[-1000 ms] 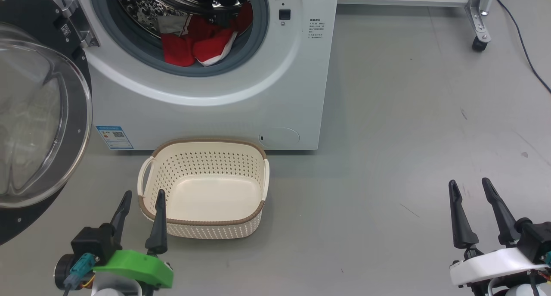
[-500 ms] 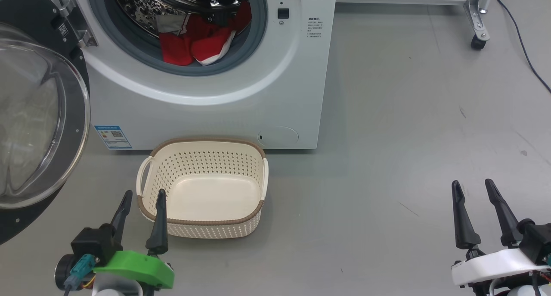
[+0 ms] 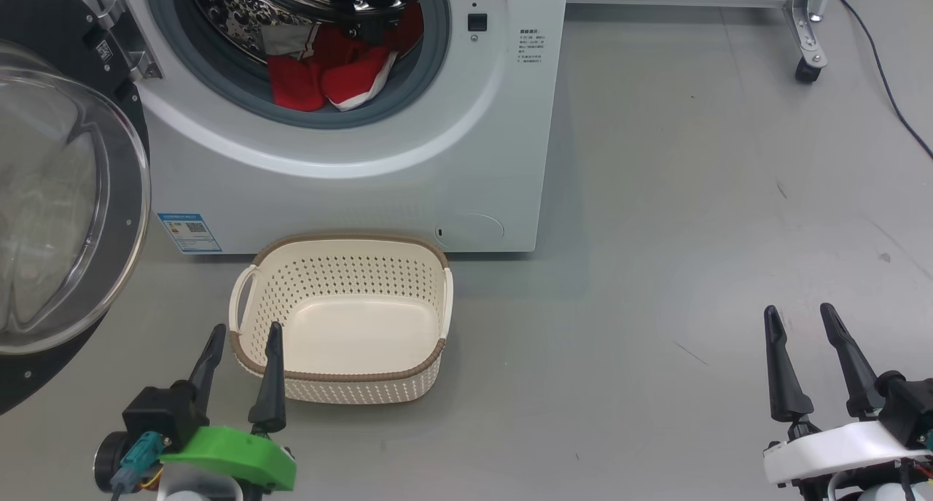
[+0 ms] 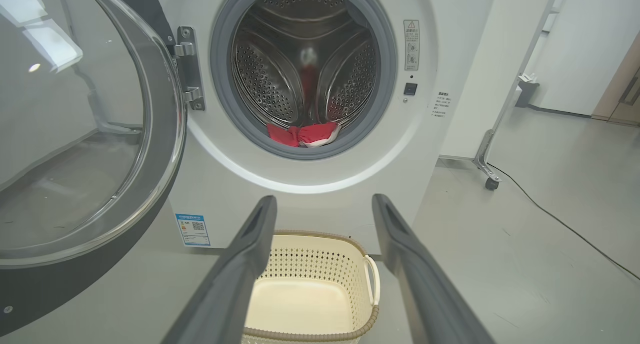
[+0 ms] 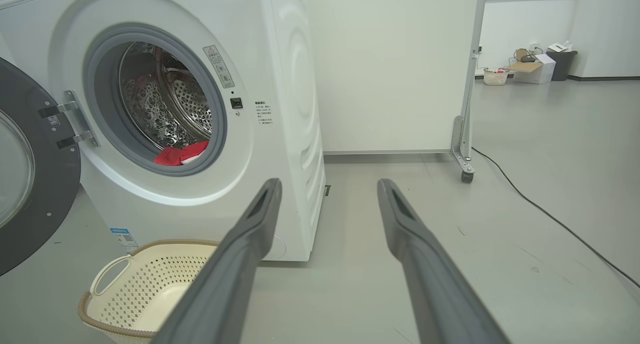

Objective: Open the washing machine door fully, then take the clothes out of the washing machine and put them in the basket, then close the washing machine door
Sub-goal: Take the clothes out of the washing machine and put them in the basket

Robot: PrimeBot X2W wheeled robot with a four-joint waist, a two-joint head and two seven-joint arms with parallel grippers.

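With the washing machine door [image 3: 65, 195] swung wide at nine o'clock and the left gripper [image 3: 246, 329] and right gripper [image 3: 798, 310] both spread open, holding nothing, I'd pinch the red clothes [image 3: 328, 78] at six o'clock in the washing machine [image 3: 364, 195], the basket [image 3: 350, 237] beneath its mouth holding nothing yet.

One washing machine [image 3: 350, 187], one door [image 3: 58, 195], one basket [image 3: 350, 275], perhaps two red garments [image 3: 313, 78], four fingers [image 3: 271, 384].

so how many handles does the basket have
2. The left handle loops off the end of the basket nearest the open washing machine door; the right handle is on the opposite end. None seems hidden.
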